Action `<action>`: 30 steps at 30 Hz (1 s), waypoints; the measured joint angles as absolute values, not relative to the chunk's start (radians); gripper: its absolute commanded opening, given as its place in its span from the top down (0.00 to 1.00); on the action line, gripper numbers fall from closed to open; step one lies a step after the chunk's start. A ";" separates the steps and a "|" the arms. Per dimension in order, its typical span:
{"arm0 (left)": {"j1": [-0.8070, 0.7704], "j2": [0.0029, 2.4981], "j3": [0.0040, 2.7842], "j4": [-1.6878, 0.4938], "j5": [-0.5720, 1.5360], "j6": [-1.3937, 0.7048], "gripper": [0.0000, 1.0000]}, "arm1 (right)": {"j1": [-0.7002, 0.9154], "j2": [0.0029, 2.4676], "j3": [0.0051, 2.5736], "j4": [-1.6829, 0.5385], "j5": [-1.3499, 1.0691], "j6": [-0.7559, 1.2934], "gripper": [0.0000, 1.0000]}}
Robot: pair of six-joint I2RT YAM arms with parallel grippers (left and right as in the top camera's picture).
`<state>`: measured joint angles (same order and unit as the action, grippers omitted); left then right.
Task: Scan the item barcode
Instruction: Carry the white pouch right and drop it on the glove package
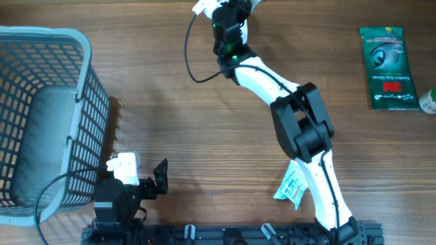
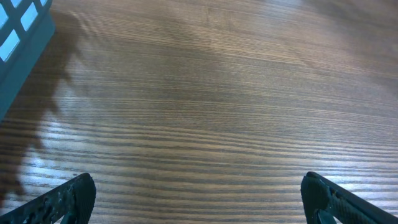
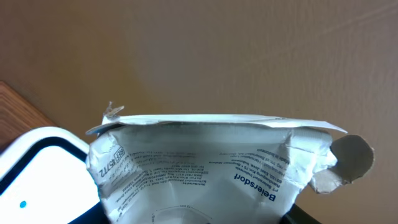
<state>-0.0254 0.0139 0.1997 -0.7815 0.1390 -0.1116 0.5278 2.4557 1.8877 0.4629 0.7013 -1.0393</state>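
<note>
Packet (image 3: 205,168) clamped in right gripper (image 1: 230,15), jaws approx. half-closed, just beside scanner (image 3: 37,168). Pickup done, scan itself prob. pending. Left gripper (image 2: 199,198), well apart from scanner, wide open, empty.

Basket (image 1: 95,136) left, glove pack (image 1: 388,68) right, packet (image 3: 199,168) in front

White packet (image 3: 205,168), right wrist view: crumpled and creased, its face covered in fine dark print with the name "Beiersdorf" in blue, the lines running askew. The flat sealed edge lies uppermost and roughly level; a torn round hang tab juts from the right corner. It is raised off the counter, just beside a white, round-cornered device (image 3: 37,168) with a dark-rimmed white face.
</note>
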 measured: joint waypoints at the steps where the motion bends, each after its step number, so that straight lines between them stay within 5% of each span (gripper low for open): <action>1: -0.025 0.014 0.200 -0.781 0.139 -0.112 0.00 | 0.533 2.456 1.889 0.444 0.714 -1.039 0.45; 12: -0.025 0.014 0.200 -0.781 0.139 -0.112 0.00 | 0.332 2.413 1.901 -0.057 0.971 -0.822 0.44; 20: -0.025 0.014 0.200 -0.781 0.139 -0.112 0.00 | -0.047 2.407 1.906 -0.722 0.871 -0.262 0.44; 21: -0.025 0.014 0.200 -0.781 0.139 -0.112 0.00 | -0.076 2.407 1.906 -0.749 0.836 -0.215 0.38; 23: -0.025 0.014 0.200 -0.781 0.139 -0.112 0.00 | -0.119 2.407 1.906 -0.787 0.797 -0.151 0.01; 30: -0.025 0.014 0.200 -0.781 0.139 -0.112 0.00 | -0.198 2.346 1.942 -0.906 0.485 0.070 0.00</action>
<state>-0.0254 0.0139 0.1997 -0.7811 0.1390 -0.1116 -0.1982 2.3463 1.9415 -0.9058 0.4850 0.0700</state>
